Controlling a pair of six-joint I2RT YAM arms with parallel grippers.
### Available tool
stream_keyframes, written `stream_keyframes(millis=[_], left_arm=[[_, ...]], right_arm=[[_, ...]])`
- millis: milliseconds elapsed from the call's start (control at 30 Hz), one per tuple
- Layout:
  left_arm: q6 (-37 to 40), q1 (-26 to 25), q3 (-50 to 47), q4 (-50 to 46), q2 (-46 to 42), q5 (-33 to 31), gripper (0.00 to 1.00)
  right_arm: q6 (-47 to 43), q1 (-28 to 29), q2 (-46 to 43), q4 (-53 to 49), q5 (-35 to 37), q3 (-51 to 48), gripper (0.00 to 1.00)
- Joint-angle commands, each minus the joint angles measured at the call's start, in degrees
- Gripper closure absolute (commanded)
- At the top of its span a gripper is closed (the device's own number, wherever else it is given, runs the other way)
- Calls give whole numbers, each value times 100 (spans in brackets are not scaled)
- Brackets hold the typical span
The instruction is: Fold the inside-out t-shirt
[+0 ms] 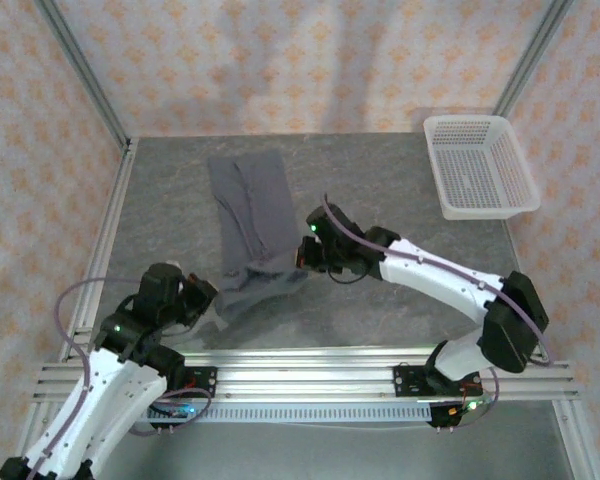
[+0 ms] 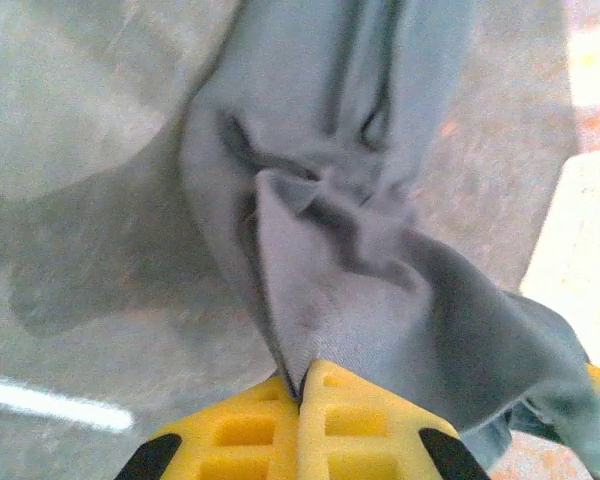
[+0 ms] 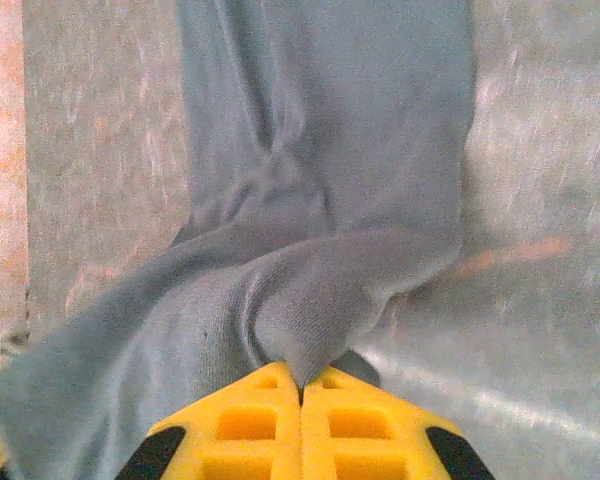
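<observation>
With my left gripper [image 2: 300, 388] and right gripper [image 3: 300, 386] each clamped on the t-shirt [image 1: 250, 212] edge bunched at their fingertips, I'm mid-fold; next I'd carry both forward together, evenly.

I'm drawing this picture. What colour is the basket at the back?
The basket is white, with tiny holes. The top external view shows it best.

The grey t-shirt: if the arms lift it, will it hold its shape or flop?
Probably floppy: the t-shirt bunches into soft folds where the left gripper and right gripper pinch it. It would likely sag between them when lifted. Pushed, it would probably wrinkle rather than slide.
</observation>
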Motion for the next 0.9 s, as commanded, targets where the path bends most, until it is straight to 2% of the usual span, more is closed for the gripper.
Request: stream_keyframes(millis=[0, 67, 200, 300, 467, 667, 867], left_arm=[[600, 95, 489, 711, 867, -954, 100], [840, 303, 719, 998, 1361, -1106, 100], [1333, 1059, 1284, 1831, 2220, -913, 100], [1677, 1435, 1797, 2181, 3006, -911, 100], [2131, 1672, 2553, 2833, 4514, -637, 100], [2101, 1923, 3047, 3773, 5619, -445, 100], [2256, 2057, 3829, 3965, 6713, -427, 100]], right_arm=[[-594, -321, 426, 61, 460, 644, 100], [-746, -546, 764, 306, 398, 1043, 100], [-869, -1034, 1625, 571, 42, 2067, 100], [-1019, -1294, 2337, 461, -103, 3040, 100], [-1115, -1611, 3563, 419, -581, 4486, 100], [-1227, -1801, 5018, -15, -762, 6642, 100], [-1058, -1880, 6272, -93, -953, 8317, 100]])
